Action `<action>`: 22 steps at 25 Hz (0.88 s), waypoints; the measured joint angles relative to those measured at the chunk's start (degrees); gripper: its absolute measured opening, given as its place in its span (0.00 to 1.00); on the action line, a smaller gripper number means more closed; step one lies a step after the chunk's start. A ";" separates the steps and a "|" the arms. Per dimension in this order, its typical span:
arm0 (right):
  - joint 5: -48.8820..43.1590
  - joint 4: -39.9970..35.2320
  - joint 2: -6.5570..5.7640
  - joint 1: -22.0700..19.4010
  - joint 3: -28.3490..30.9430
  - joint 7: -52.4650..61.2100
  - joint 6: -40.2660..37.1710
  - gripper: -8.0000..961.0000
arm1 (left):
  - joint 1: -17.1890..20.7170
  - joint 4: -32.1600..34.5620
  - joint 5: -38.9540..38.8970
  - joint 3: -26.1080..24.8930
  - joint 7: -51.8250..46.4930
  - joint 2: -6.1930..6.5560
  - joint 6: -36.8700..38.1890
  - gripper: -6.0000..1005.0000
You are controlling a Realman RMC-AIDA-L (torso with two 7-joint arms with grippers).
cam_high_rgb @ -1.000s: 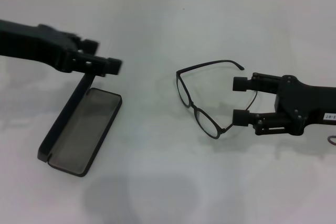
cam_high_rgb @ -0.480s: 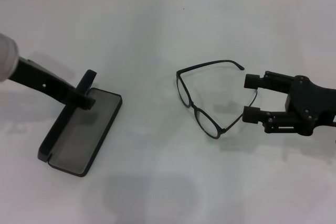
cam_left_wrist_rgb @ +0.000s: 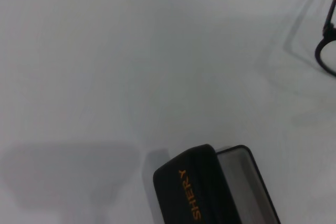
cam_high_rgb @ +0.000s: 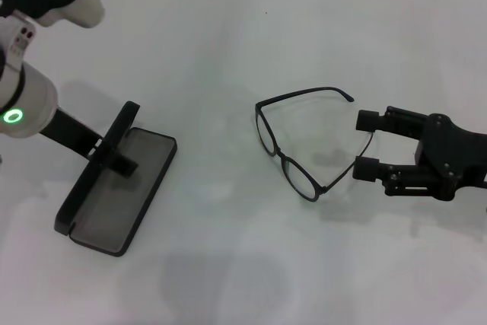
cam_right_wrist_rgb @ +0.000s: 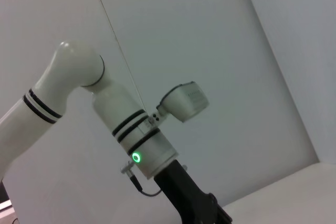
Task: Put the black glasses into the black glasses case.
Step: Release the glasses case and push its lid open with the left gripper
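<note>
- Head view: the black glasses case (cam_high_rgb: 114, 188) lies open at the left of the bench (cam_high_rgb: 228, 36), its grey tray holding nothing. The black glasses (cam_high_rgb: 300, 142) lie at centre-right, unfolded. The right gripper (cam_high_rgb: 367, 144), jaws apart, has backed off rightward; the left gripper (cam_high_rgb: 118, 159) has dropped to the lid, its jaws unclear.
- Left wrist view: the lid reads "SHERY".
- Right wrist view: the left arm (cam_right_wrist_rgb: 105, 124).

Plain white matte table (cam_high_rgb: 228, 28), open matte black hinged glasses case (cam_high_rgb: 114, 188) with grey lining lying on it beneath the left gripper, thin black-framed glasses (cam_high_rgb: 297, 142) resting unfolded just off the right gripper's (cam_high_rgb: 367, 144) fingertips, well apart from the case
</note>
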 joint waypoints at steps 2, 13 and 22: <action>0.08 0.30 -0.06 0.00 0.00 -0.18 -0.02 0.92 | -0.17 -0.72 0.32 0.13 -0.96 0.00 -0.30 0.81; 0.14 0.45 0.04 -0.17 0.00 -0.74 -0.09 0.92 | -0.34 -1.13 0.48 0.22 -1.61 0.07 -0.66 0.50; 0.29 1.02 0.08 -0.23 0.00 -1.33 -0.09 0.92 | -0.21 -1.21 0.60 0.79 -1.52 0.10 -0.79 0.31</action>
